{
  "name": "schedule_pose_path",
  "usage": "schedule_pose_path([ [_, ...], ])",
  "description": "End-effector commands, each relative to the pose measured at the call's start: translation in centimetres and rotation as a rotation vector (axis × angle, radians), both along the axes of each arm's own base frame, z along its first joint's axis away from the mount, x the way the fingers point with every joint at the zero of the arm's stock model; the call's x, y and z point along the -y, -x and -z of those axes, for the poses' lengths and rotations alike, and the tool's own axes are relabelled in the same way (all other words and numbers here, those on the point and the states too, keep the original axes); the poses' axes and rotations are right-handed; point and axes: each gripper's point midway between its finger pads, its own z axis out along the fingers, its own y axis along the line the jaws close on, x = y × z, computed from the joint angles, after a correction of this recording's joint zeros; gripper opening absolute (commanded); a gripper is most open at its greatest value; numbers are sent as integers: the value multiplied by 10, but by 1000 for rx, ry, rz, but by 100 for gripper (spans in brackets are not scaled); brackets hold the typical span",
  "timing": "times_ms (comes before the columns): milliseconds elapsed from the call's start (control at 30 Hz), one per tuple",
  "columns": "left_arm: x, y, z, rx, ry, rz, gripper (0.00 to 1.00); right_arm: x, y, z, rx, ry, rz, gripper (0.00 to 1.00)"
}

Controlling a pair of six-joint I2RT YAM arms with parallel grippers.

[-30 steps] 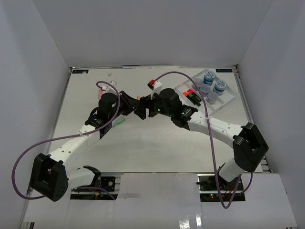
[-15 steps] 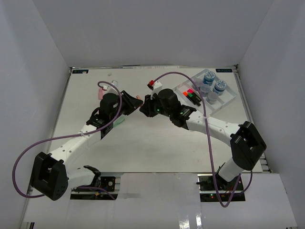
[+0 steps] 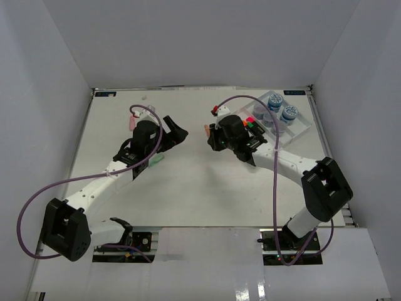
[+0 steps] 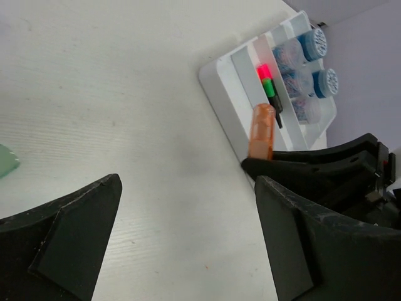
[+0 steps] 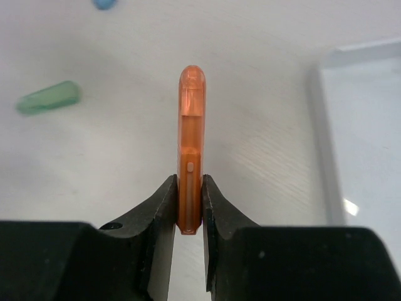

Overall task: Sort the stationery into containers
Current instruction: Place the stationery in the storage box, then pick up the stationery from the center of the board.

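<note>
The right gripper [image 5: 190, 188] is clamped on the lower end of the orange marker [image 5: 191, 125], which juts straight out past the fingertips, outside the tray [image 4: 219, 88]. The left gripper [image 4: 188, 207] has its jaws spread wide with nothing between them, and faces the right gripper across a gap at mid-table [image 3: 188, 188]. The tray sits at the far right corner. One narrow compartment holds a red marker [image 4: 264, 71] and a green marker [image 4: 270, 88] side by side, with the jars [image 4: 311, 44] in the compartments beyond. A loose marker [image 5: 49, 98] — pale green — lies on the table beside the left arm.
</note>
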Motion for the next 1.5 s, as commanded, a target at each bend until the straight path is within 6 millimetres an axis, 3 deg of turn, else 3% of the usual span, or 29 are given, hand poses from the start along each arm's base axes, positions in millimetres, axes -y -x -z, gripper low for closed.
schedule_pose_path([
  [0,-32,-10,-2,-9,-120,-82,98,54,-25,11,37,139,101,8],
  [133,-63,-5,21,-83,-199,-129,98,109,-51,30,53,312,118,12],
  [300,-95,18,65,-220,-200,-172,98,142,-80,48,14,442,121,17],
  [333,-97,22,72,-241,-201,-178,98,144,-83,59,-8,459,115,18],
  [467,-103,39,96,-329,-172,-211,98,149,-93,70,-34,484,109,30],
  [633,-105,43,108,-394,-133,-264,98,147,-95,67,-45,475,108,52],
  [667,-106,42,109,-399,-137,-272,98,147,-94,66,-44,473,106,60],
  [800,-108,44,116,-442,-99,-334,98,148,-87,50,-32,465,97,72],
  [900,-107,50,124,-497,-57,-379,98,145,-75,30,-6,425,81,74],
  [933,-106,50,126,-519,-21,-409,98,144,-71,15,21,395,91,74],
  [1000,-104,50,130,-551,5,-432,98,138,-58,9,28,353,69,75],
  [1033,-104,49,131,-564,29,-460,98,136,-53,-6,60,320,67,75],
  [1100,-106,45,134,-571,34,-495,98,130,-41,-8,63,265,46,75],
  [1133,-110,42,136,-573,24,-526,98,128,-35,-20,89,236,45,75],
  [1300,-117,27,143,-592,38,-634,98,116,-11,-37,124,121,-15,76],
  [1467,-118,8,150,-619,44,-707,97,122,3,-37,153,104,-12,77],
])
